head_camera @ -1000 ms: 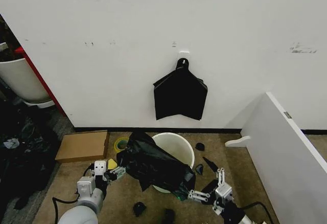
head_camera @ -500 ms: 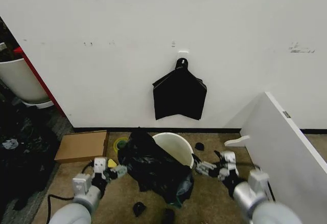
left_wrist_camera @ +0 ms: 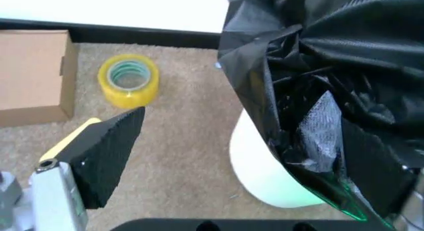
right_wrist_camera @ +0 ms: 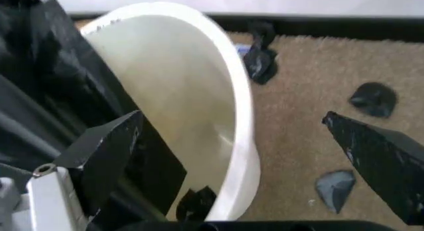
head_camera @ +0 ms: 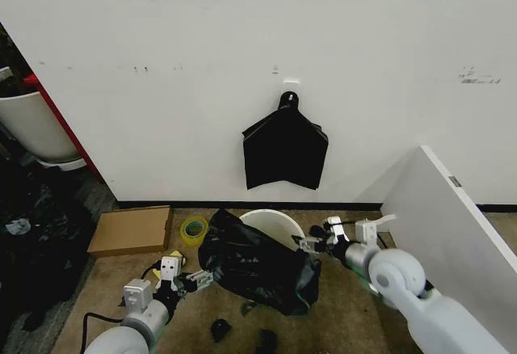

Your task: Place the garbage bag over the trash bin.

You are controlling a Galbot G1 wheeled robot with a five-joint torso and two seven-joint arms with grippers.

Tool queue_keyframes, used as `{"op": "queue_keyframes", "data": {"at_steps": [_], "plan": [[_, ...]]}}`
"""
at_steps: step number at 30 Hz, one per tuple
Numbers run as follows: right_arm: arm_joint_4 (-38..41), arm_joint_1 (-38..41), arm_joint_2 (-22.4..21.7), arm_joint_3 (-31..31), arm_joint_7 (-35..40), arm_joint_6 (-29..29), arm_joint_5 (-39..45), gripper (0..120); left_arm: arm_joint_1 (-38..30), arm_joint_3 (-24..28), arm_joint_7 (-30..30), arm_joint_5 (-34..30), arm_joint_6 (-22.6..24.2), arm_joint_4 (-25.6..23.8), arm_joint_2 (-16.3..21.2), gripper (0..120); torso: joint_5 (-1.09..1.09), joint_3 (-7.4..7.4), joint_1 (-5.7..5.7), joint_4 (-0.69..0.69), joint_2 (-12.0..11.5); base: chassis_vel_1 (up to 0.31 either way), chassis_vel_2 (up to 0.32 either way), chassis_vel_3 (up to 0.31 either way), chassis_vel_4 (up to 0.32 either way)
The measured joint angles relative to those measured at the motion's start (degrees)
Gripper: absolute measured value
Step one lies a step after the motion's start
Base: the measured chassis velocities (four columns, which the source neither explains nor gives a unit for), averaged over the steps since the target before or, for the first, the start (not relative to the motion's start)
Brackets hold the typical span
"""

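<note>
The white trash bin (head_camera: 273, 221) stands on the carpet by the wall. The glossy black garbage bag (head_camera: 257, 267) lies crumpled over its front and left side, leaving the back rim bare. My left gripper (head_camera: 196, 280) is open at the bag's left edge; in the left wrist view one finger (left_wrist_camera: 106, 149) stands well apart from the bag (left_wrist_camera: 331, 92) and the bin wall (left_wrist_camera: 265, 176). My right gripper (head_camera: 313, 246) is open at the bin's right rim. In the right wrist view it (right_wrist_camera: 232, 116) straddles the rim (right_wrist_camera: 232, 92), with bag plastic (right_wrist_camera: 59, 82) inside.
A cardboard box (head_camera: 131, 229) and a yellow tape roll (head_camera: 192, 229) lie left of the bin. A flat black bundle (head_camera: 285, 152) hangs on the wall above. A white board (head_camera: 452, 233) slants at the right. Small black scraps (head_camera: 220, 330) dot the carpet. A white tub (head_camera: 32, 128) stands far left.
My right arm has swung from higher in front of the bin down to its right rim. The bag has sagged lower over the bin's front. My left gripper moved slightly right.
</note>
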Motion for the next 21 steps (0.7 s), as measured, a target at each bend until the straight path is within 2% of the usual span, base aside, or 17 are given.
{"op": "queue_keyframes", "data": {"at_steps": [8, 12, 14, 18, 21], "plan": [[-8.04, 6.44, 1.13, -5.65, -0.30, -0.79, -2.04, 99, -0.69, 0.00, -0.11, 0.24, -0.03, 1.46, -0.49, 100, 0.00, 0.00, -0.01, 0.00, 0.00, 0.000, 0.000, 0.000, 0.000], [-10.65, 8.17, 1.46, -7.38, -1.98, -1.42, -2.95, 83, -0.90, 0.38, -0.13, 0.40, -0.03, 1.39, -0.87, 100, 0.00, 0.00, -0.01, 0.00, 0.00, 0.000, 0.000, 0.000, 0.000], [-10.91, 8.29, 1.73, -7.49, -2.07, -1.45, -3.05, 81, -0.99, 0.47, -0.13, 0.43, -0.04, 1.39, -0.94, 100, 0.01, 0.00, 0.00, 0.00, 0.00, 0.000, 0.000, 0.000, 0.000], [-11.17, 8.38, 2.32, -6.98, -2.08, -1.46, -3.08, 61, -1.21, 0.72, -0.13, 0.47, -0.04, 1.39, -1.10, 100, 0.02, 0.00, -0.01, 0.00, 0.00, 0.000, 0.000, 0.000, 0.000], [-11.03, 8.14, 2.30, -6.64, -2.01, -1.46, -3.03, 54, -1.22, 0.85, -0.13, 0.47, -0.03, 1.30, -1.27, 100, 0.00, -0.01, -0.01, 0.00, 0.00, 0.000, 0.000, 0.000, 0.000]]}}
